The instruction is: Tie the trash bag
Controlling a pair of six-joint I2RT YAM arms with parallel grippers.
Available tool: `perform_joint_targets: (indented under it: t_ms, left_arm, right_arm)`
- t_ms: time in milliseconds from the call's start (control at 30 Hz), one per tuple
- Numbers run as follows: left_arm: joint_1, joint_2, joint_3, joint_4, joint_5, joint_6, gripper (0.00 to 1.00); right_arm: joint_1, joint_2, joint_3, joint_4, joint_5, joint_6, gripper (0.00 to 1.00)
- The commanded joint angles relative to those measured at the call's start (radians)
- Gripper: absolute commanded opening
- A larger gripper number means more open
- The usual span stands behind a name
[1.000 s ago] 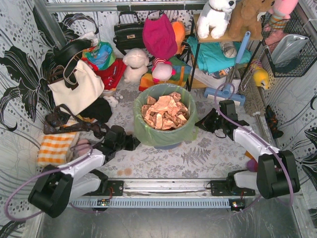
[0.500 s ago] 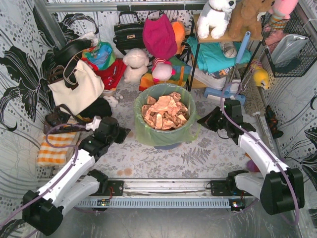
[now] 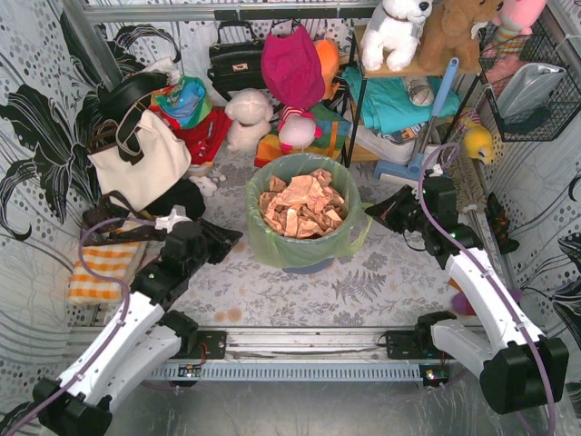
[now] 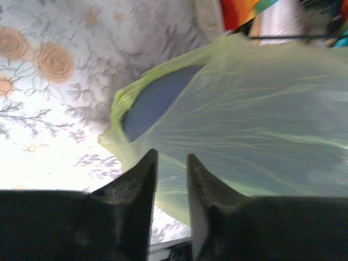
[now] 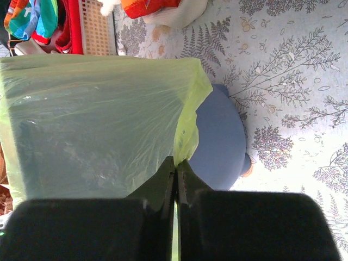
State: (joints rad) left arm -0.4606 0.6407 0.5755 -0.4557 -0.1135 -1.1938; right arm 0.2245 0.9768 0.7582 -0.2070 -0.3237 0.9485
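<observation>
Left gripper [image 4: 171, 157]: jaws a narrow slit apart, nothing between them, tips aimed at the left side of the trash bag [image 3: 272, 238] and just short of it in the top view; the wrist view shows green film through the slit, but whether it touches can't be told. Right gripper [image 5: 175, 160]: jaws pressed to a hairline, a tapering flap of the bag's film runs down right to the tips and a green sliver shows in the seam, so it looks pinched on the bag's right edge. Trash bag sits mid-table between the two grippers, lining the round blue-grey bin [image 5: 217, 136], its top folded out and down over the bin's rim, mouth open and untied. Tan crumpled paper scraps [image 3: 300, 202] fill the bag up to about rim level. In the left wrist view the film hangs loose off the bin wall with a wrinkled lip at the lower edge; in the right wrist view the hem stands away from the bin, with the bin base showing beside it. Bin stands upright on the grey floral table cover [image 3: 363, 282]. Left arm reaches in from the lower left, right arm from the lower right, both wrists raised beside the bin. Clutter behind and well apart from the bag: a white tote bag [image 3: 141, 159] at left, an orange checked cloth [image 3: 102, 268] near the left arm, a black handbag [image 3: 236, 59] at the back, and a white plush toy [image 3: 247, 118] behind the bin.
</observation>
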Motion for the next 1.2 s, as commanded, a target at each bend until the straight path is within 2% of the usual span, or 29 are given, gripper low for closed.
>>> perform_joint_targets:
  t_ms: [0, 100, 200, 333, 467, 567, 833, 967, 1167]
  left_arm:
    - [-0.006, 0.079, -0.081, 0.104, 0.104, -0.049, 0.46]
    - [-0.004, 0.128, -0.143, 0.200, 0.133, -0.114, 0.62]
    - [-0.004, 0.162, -0.210, 0.315, 0.136, -0.221, 0.67]
    - [-0.004, 0.217, -0.267, 0.291, 0.080, -0.458, 0.67]
    - [-0.004, 0.240, -0.301, 0.339, 0.085, -0.573, 0.66]
    - [-0.004, 0.266, -0.320, 0.454, 0.101, -0.587, 0.66]
    - [-0.004, 0.438, -0.314, 0.608, 0.175, -0.599, 0.66]
    - [-0.005, 0.514, -0.304, 0.698, 0.199, -0.590, 0.56]
    - [-0.006, 0.600, -0.300, 0.777, 0.226, -0.612, 0.50]
  right_arm:
    - [-0.004, -0.007, 0.002, -0.002, 0.010, 0.003, 0.00]
    - [-0.005, -0.006, 0.002, -0.003, 0.009, 0.007, 0.00]
    - [-0.005, -0.007, 0.005, -0.006, 0.014, 0.008, 0.00]
    - [-0.004, -0.001, 0.013, -0.018, 0.019, 0.008, 0.00]
    - [-0.004, -0.003, 0.014, -0.021, 0.021, 0.010, 0.00]
    - [-0.004, -0.006, 0.014, -0.021, 0.025, 0.012, 0.00]
    - [-0.004, -0.004, 0.017, -0.022, 0.030, 0.016, 0.00]
    - [-0.004, -0.004, 0.017, -0.020, 0.038, 0.019, 0.00]
    - [-0.004, 0.003, 0.029, -0.024, 0.040, 0.017, 0.00]
